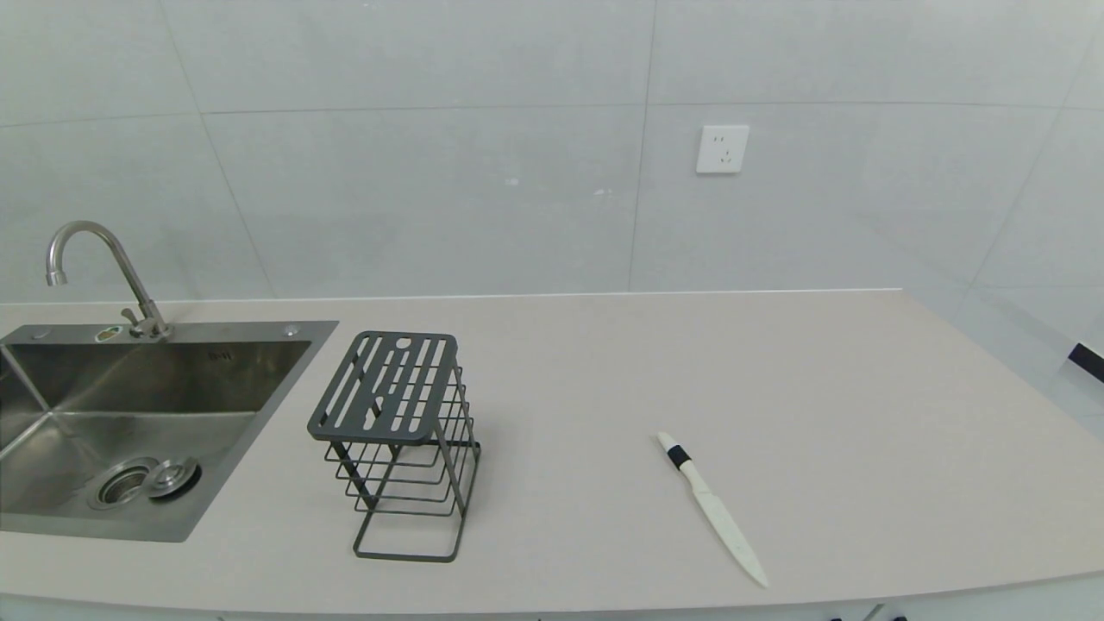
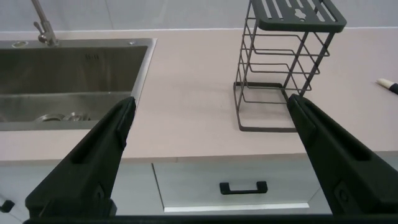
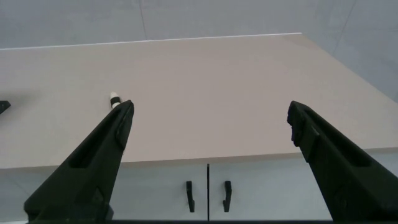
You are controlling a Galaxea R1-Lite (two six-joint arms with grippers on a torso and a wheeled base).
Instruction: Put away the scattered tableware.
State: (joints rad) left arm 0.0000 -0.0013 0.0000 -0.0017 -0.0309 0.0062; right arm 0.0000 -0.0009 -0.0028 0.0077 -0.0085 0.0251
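A white knife [image 1: 709, 505] with a black band on its handle lies flat on the beige counter [image 1: 776, 388] toward the front right, blade pointing to the front edge. A dark wire knife rack [image 1: 394, 440] with a slotted top stands left of it, beside the sink. My left gripper [image 2: 208, 106] is open, held off the counter's front edge and facing the rack [image 2: 287, 62]. My right gripper [image 3: 208, 112] is open too, in front of the counter, with the knife's handle tip [image 3: 114, 99] peeking beside one finger.
A steel sink [image 1: 52, 431] with a curved tap [image 1: 103, 267] takes up the counter's left end. A wall socket [image 1: 722, 148] sits on the tiled wall. A drawer handle [image 2: 244, 187] and cabinet door handles [image 3: 208, 195] lie below the counter front.
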